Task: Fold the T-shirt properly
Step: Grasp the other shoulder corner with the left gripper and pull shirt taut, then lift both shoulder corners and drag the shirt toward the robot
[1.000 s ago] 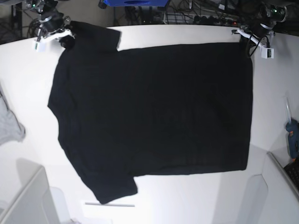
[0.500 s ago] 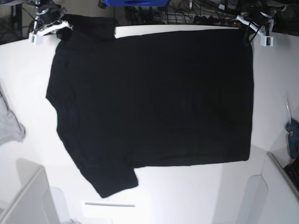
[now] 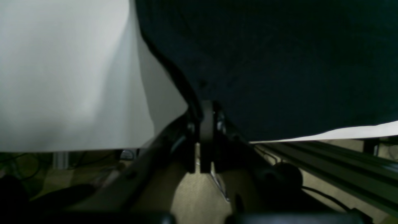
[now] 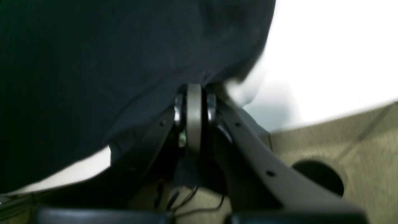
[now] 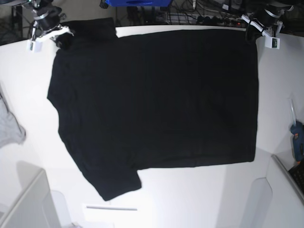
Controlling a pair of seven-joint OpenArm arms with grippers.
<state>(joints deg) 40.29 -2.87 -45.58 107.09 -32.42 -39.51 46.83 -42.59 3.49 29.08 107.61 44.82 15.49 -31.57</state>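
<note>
Overhead, left to right: light grey cloth (image 5: 10,128) at the counter (image 5: 190,199) edge; right tool (image 5: 61,39) clamped on the black T-shirt (image 5: 156,99) at its far shoulder corner; the shirt spread flat, plain side up, across the white counter, one sleeve pointing toward the near edge; left tool (image 5: 250,29) pinching the far hem corner; a blue object (image 5: 298,142) beside the shirt. Wrist views show both tools (image 3: 206,115) (image 4: 193,102) closed on black fabric (image 3: 279,62) (image 4: 108,62).
</note>
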